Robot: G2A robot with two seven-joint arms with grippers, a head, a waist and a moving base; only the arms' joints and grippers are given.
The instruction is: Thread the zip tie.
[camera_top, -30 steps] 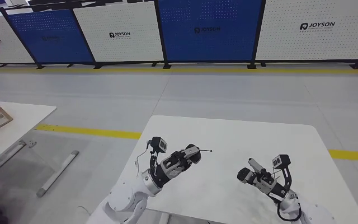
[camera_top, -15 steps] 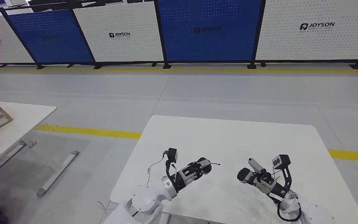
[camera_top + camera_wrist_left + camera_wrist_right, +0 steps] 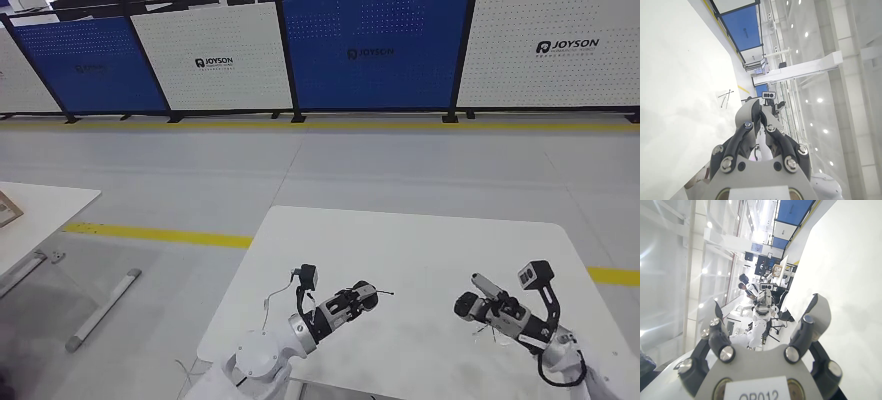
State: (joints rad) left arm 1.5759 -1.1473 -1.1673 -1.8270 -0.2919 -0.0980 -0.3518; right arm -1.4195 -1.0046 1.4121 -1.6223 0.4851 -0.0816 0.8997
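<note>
Since the left gripper is shut tight on the thin black zip tie, the pick-up step looks done & the threading is not yet begun. The tie's tip is poked out toward 3 o'clock, where the right gripper is held wide open w/ nothing in it, well apart. Next, the free end must prob. be caught & fed through the tiny head hole, so careful aim is needed. The tie looks smooth & bendy, like plastic. More ties are seen crossed on the flat white table, near its edge.
</note>
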